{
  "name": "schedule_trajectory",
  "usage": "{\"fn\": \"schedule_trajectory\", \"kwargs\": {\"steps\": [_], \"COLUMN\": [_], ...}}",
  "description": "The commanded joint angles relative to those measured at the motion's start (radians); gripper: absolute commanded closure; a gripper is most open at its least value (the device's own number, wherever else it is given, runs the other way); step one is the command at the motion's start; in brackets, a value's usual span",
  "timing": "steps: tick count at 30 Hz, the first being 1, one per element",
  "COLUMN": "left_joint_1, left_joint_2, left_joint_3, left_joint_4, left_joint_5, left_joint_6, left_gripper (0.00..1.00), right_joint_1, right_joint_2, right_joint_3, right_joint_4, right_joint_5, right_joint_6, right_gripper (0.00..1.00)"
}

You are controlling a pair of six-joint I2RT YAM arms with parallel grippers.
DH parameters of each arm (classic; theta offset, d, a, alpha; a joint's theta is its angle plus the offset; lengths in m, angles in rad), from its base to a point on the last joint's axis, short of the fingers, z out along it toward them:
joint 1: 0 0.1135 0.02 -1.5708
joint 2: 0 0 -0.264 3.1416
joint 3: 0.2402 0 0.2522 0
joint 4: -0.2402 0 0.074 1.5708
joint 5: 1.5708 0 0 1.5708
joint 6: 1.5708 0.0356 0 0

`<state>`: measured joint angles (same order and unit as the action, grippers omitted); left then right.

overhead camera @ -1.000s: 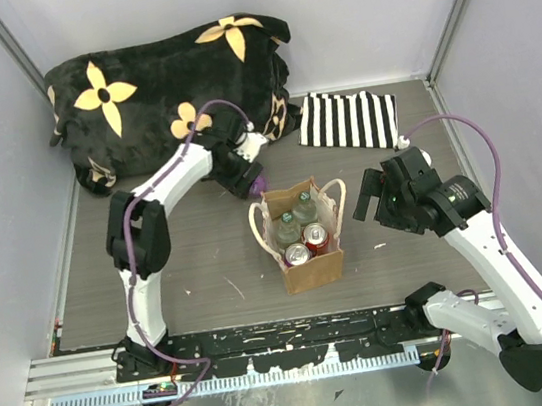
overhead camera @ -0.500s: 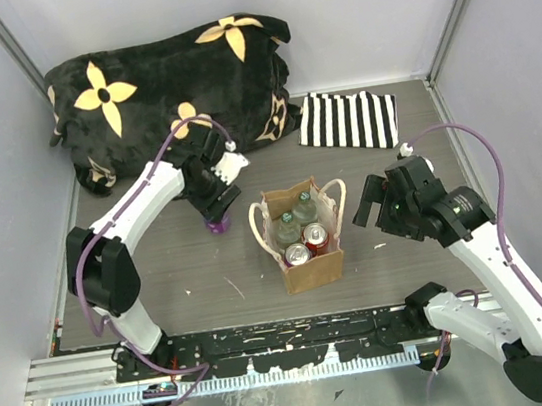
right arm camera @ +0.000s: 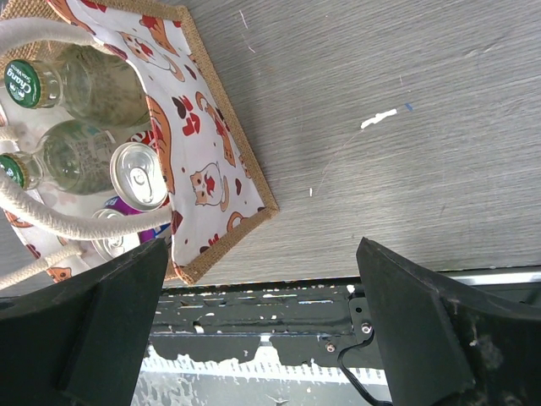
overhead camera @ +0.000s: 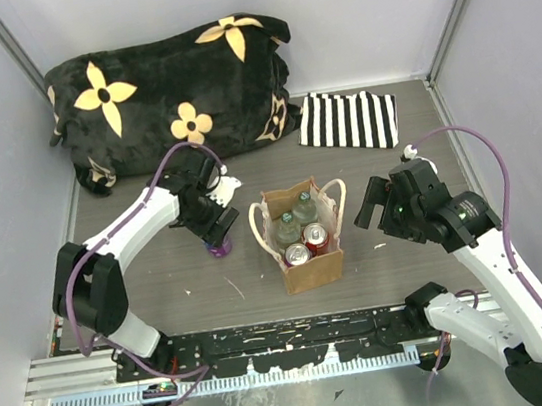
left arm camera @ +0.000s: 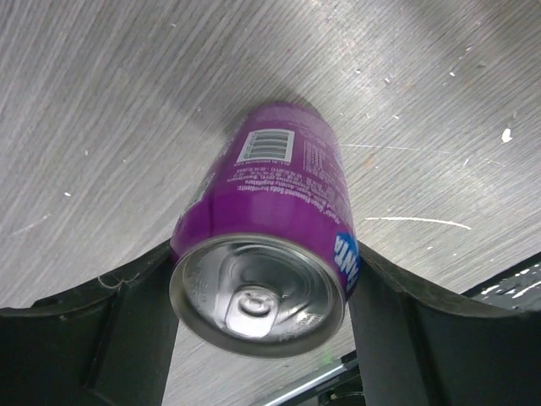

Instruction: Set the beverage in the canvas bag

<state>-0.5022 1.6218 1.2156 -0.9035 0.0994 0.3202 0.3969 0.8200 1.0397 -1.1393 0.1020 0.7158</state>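
L gripper [overhead camera: 215, 235] is opening around the purple can [left arm camera: 270, 211], upright, on or just off the table, just left of the canvas bag [overhead camera: 313, 270]. Risk: bag's crowded w/ bottles [right arm camera: 93, 85] and cans [overhead camera: 297, 254], so the can may snag the near handle [overhead camera: 257, 227] or tip the bag. R gripper [overhead camera: 370, 207] hangs spread, empty, right of bag.

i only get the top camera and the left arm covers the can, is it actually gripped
observer: no. The left wrist view shows the left pincer open around the purple can, tab end toward the camera.
operator: right side carrying anything
observer: no. In its wrist view the right pincer is open and empty, off to the side of the bag.
operator: bottles in the bag capped
observer: yes, the right wrist view shows green caps on both bottles.
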Motion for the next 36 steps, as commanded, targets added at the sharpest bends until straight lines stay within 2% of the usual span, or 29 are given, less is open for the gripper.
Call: {"fn": "schedule_trajectory", "kwargs": {"steps": [1,5,8,16,20,26,28,30,31,33,34,36], "left_joint_1": [-0.005,-0.006,-0.005,-0.011,-0.017,-0.027,-0.027,-0.027,-0.027,-0.027,-0.027,-0.026], "left_joint_2": [-0.089,-0.104,-0.108,-0.035,0.009,0.034,0.028,0.024,0.022,0.015,0.011,0.003], "left_joint_3": [-0.040,-0.042,-0.024,0.042,0.071,0.087,0.084,0.093,0.100,0.119,0.134,0.177], "left_joint_4": [0.074,0.049,0.026,-0.021,-0.031,-0.092,-0.099,-0.116,-0.128,-0.151,-0.167,-0.201], "left_joint_5": [0.041,0.035,0.033,0.008,0.007,-0.003,-0.017,-0.027,-0.030,-0.034,-0.040,-0.055], "left_joint_6": [-0.056,-0.064,-0.064,-0.052,-0.054,-0.032,-0.022,-0.018,-0.017,-0.014,-0.012,-0.006], "left_gripper": [0.19,0.03,0.02,0.11,0.24,0.24,0.37,0.62,0.68,0.95,0.99,1.00], "right_joint_1": [-0.001,-0.001,-0.001,-0.001,-0.001,-0.001,-0.001,-0.001,-0.001,0.000,0.000,-0.001], "right_joint_2": [-0.006,0.006,0.015,0.014,0.000,-0.027,-0.034,-0.039,-0.040,-0.042,-0.042,-0.044], "right_joint_3": [0.018,0.026,0.031,0.031,0.028,0.004,-0.008,-0.017,-0.020,-0.022,-0.023,-0.022], "right_joint_4": [0.009,0.009,0.010,0.014,0.008,0.001,0.002,0.005,0.006,0.007,0.006,0.006], "right_joint_5": [0.005,0.005,0.003,-0.001,0.004,0.011,0.009,0.007,0.006,0.006,0.006,0.008], "right_joint_6": [0.016,0.015,0.013,0.013,0.015,0.022,0.027,0.031,0.030,0.031,0.031,0.030], "right_gripper": [0.00,0.00,0.00,0.00,0.00,0.00,0.00,0.00,0.00,0.00,0.00,0.00]}}
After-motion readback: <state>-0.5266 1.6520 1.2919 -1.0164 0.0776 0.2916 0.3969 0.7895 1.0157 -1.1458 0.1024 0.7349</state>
